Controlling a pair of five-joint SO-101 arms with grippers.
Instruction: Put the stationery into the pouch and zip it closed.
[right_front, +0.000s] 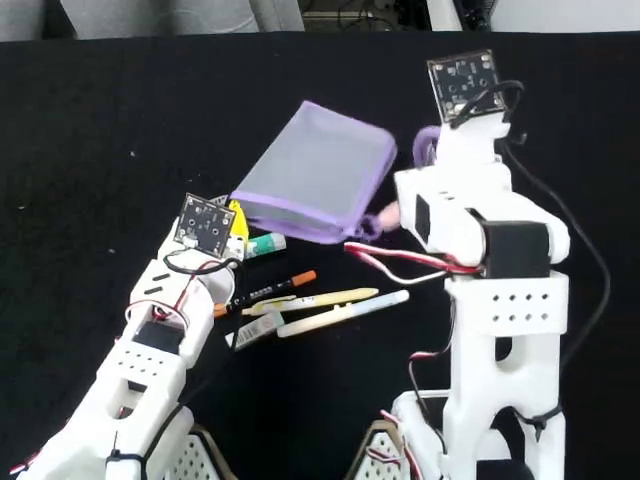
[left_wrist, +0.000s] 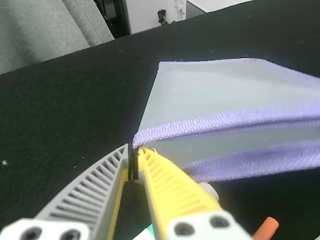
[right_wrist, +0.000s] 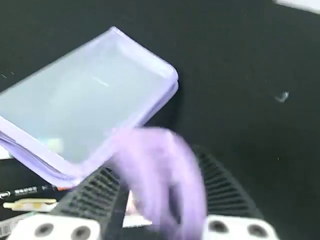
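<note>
Pouch corner sits pinched, apparently, between left claw tips.

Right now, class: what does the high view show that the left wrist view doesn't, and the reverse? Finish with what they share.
High view: the right arm beside the pouch, and several pens lying on the table in front of the pouch.
Left wrist view: up close, the left gripper shut on a corner of the pouch's purple trim, its grey finger against the yellow one.
Both: the pouch, the black table, the left gripper and an orange pen tip.
</note>
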